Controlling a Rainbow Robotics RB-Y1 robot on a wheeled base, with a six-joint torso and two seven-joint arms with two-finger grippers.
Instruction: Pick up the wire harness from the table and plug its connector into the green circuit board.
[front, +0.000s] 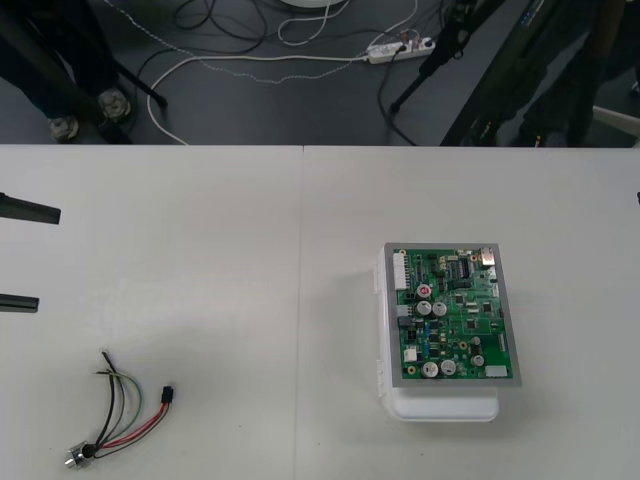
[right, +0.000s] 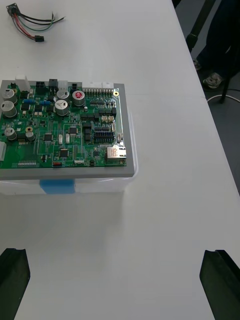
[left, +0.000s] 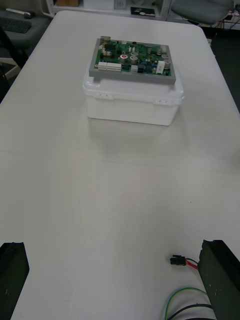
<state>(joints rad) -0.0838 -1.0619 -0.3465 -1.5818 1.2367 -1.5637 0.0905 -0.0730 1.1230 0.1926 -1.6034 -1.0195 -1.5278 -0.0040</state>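
Observation:
The wire harness (front: 125, 415) lies on the table at the front left, its black plug (front: 168, 393) toward the board and its metal socket (front: 77, 456) at the near end. The green circuit board (front: 455, 312) sits on its white base (front: 445, 405) right of centre. My left gripper (front: 22, 256) is open at the table's left side, behind the harness. In the left wrist view, the plug (left: 176, 260) and wires (left: 182, 300) lie just inside one finger (left: 217, 275) of the left gripper (left: 114, 245). The right gripper (right: 115, 251) is open, short of the board (right: 60, 127), with the harness (right: 30, 22) beyond it.
A seam (front: 302, 300) runs down the middle of the table between harness and board. A strip of blue tape (right: 57, 186) marks the base's side. Cables and stand legs lie on the dark floor (front: 300, 90) past the far edge.

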